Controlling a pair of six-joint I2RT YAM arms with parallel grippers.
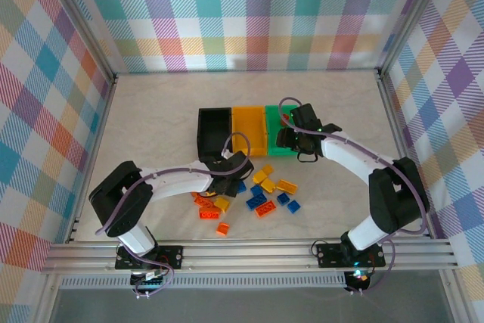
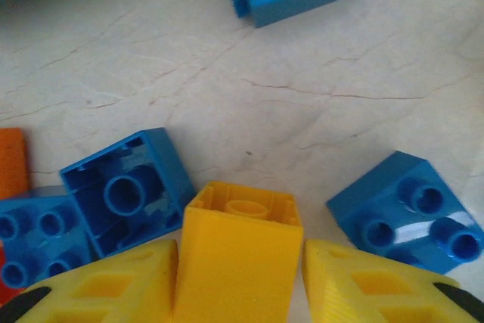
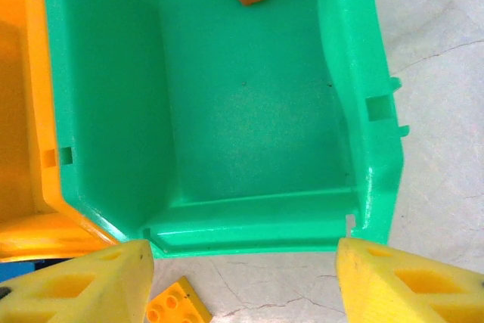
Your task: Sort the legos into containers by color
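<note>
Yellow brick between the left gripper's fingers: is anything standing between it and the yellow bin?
Nothing visible. The left gripper is part open around the yellow brick near the yellow bin; the right gripper is at the green bin.

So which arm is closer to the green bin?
Right. The right gripper hovers open over the near edge of the green bin; the left gripper is at the brick pile, part open around a yellow brick.

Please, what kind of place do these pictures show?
Probably a robot test booth, not a home: plaid panel walls enclose a marble-look table, two arms are bolted to a metal rail, and the left claw is part open around a yellow lego.
</note>
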